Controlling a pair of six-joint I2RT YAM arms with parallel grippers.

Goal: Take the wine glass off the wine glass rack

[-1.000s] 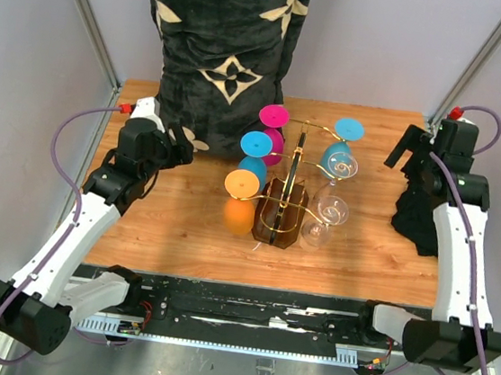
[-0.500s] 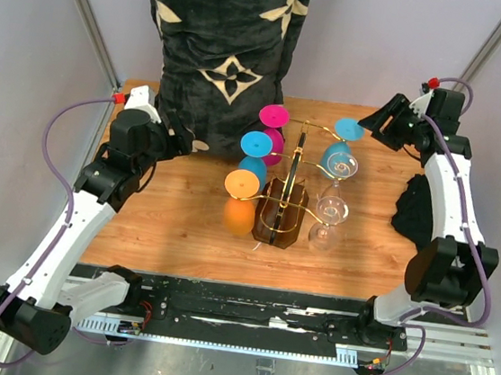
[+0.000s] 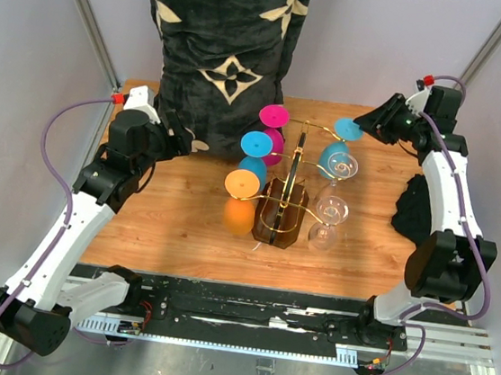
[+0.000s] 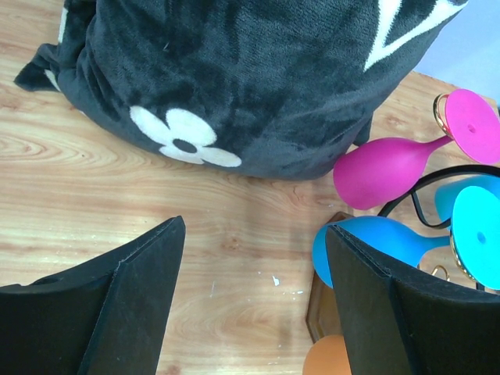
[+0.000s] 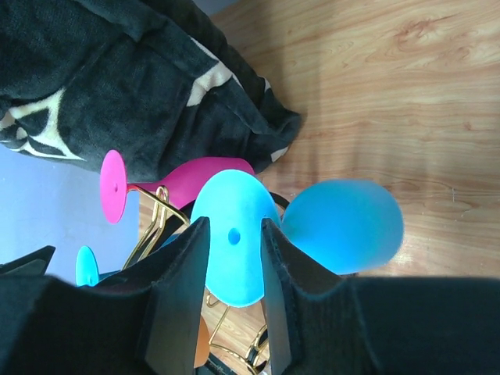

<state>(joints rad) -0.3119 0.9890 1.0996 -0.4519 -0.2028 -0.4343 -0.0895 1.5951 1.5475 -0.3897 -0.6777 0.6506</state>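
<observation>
The left end effector hangs with its jaws spread wide and nothing in them. It is just short of the black cushion, with a pink glass and a blue glass beyond one finger. I'd say it has no part in this job and is no hazard where it is.

Further along, the wine glass rack stands mid-counter, and it is crowded. An orange glass hangs on the side away from the right end effector. Clear glasses hang on its own side, nearer the robot.

The right end effector is just beside the blue foot of the wine glass. That glass hangs bowl-down from the far gold arm, straight ahead of the fingers. The jaws are narrow, with only a slim gap and nothing in it.

Here is the trouble I'd expect:
- **Gap too tight:** it looks tighter than the foot is broad, so pressing in could shove the glass along the wire or rock the rack.
- **Wrong pull:** dragging crosswise rather than along the arm would likely snag the foot on the curled end.
- **Swinging bowl:** it could knock the clear glass next to it.

The cushion sits over by the pink glass, which leaves open table beyond this blue one. A black cloth lies under the forearm.
</observation>
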